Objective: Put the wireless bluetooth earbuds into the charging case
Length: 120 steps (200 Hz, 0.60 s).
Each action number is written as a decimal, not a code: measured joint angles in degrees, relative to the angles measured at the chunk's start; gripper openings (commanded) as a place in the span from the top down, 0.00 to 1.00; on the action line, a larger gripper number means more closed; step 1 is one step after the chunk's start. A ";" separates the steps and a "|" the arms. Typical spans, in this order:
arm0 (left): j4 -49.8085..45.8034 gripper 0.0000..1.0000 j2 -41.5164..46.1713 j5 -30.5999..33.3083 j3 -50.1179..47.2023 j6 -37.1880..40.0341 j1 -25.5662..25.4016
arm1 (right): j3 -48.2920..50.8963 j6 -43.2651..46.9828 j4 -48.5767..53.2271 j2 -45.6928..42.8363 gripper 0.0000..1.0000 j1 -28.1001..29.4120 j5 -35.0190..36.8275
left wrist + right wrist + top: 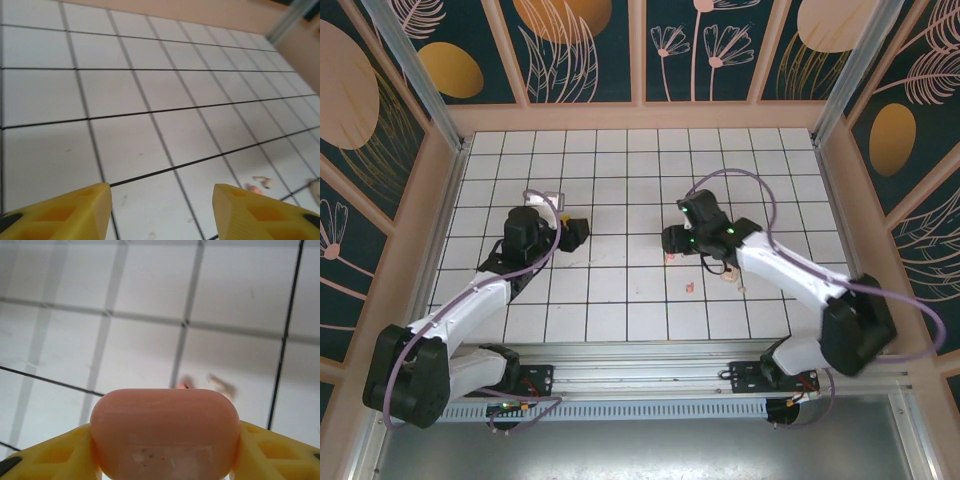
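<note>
Currently the R gripper (670, 241) sits mid-table, a bit right of centre, w/ its yellow fingers (55, 455) pressed on both sides of the charging case (165, 425). The case fills the gap btwn them. From the R wrist it shows as a smooth, rounded salmon block; can't tell if the lid is open or shut.

Past the case on the white tiled table (620, 160) lie a blurred pink bit and a paler bit just right of it, both apart from the case.

L gripper (161, 195) is left of centre, well apart from the R one. Its jaws stand wide apart w/ nothing btwn them, just bare tile below.

From the L wrist, a small pink earbud (255, 189) lies on a tile off to the right, w/ a pale beige piece (264, 181) just beside it on the far side. Too small and soft to say if they touch. Neither gripper touches them.
</note>
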State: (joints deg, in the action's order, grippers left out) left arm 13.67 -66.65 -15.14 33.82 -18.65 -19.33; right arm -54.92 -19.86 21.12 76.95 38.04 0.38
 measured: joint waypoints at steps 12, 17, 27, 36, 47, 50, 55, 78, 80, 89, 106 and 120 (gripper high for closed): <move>-0.20 0.48 -0.46 -2.84 2.01 0.39 -0.26 | 2.47 1.07 -5.51 -4.57 0.50 -0.11 -0.22; -0.24 0.48 -0.57 -3.89 2.89 0.61 -0.46 | 2.93 1.46 -7.23 -5.57 0.50 -0.24 -0.48; -0.13 0.47 -0.48 -5.31 4.26 1.07 -1.16 | 3.04 1.99 -10.67 -6.64 0.50 -0.81 -1.62; 0.50 0.47 -0.13 -6.29 4.90 1.66 -2.12 | 3.04 2.01 -14.23 -6.73 0.50 -1.53 -3.41; 1.62 0.48 0.74 -7.41 4.85 2.89 -3.63 | 3.04 1.66 -17.59 -6.45 0.50 -2.29 -6.16; 2.01 0.48 0.98 -7.61 4.74 3.17 -4.00 | 3.04 1.49 -18.43 -6.36 0.50 -2.51 -6.99; 3.02 0.50 1.42 -8.02 4.44 3.93 -4.66 | 3.04 0.81 -19.91 -6.10 0.50 -2.80 -8.59; 10.47 0.52 3.69 -9.46 0.39 7.63 -7.15 | 2.82 -5.03 -26.75 -3.98 0.50 -3.08 -15.54; 11.47 0.53 3.89 -9.62 -0.26 8.11 -7.39 | 2.80 -6.10 -27.39 -3.67 0.50 -3.08 -16.24; 15.28 0.53 4.48 -10.01 -2.93 9.79 -8.20 | 2.69 -9.40 -29.68 -2.47 0.51 -3.06 -18.84; 20.15 0.53 4.37 -9.97 -6.47 13.00 -9.57 | 2.67 -16.15 -32.94 -0.79 0.51 -2.82 -22.38; 21.99 0.53 3.58 -9.70 -7.15 15.54 -10.62 | 2.67 -20.59 -34.99 -0.13 0.51 -2.38 -24.30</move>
State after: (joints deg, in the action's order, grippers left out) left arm 35.66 -63.07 -24.84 26.68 -3.11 -29.95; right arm -52.25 -40.45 -13.87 76.82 35.66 -23.92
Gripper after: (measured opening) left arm 0.470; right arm 0.564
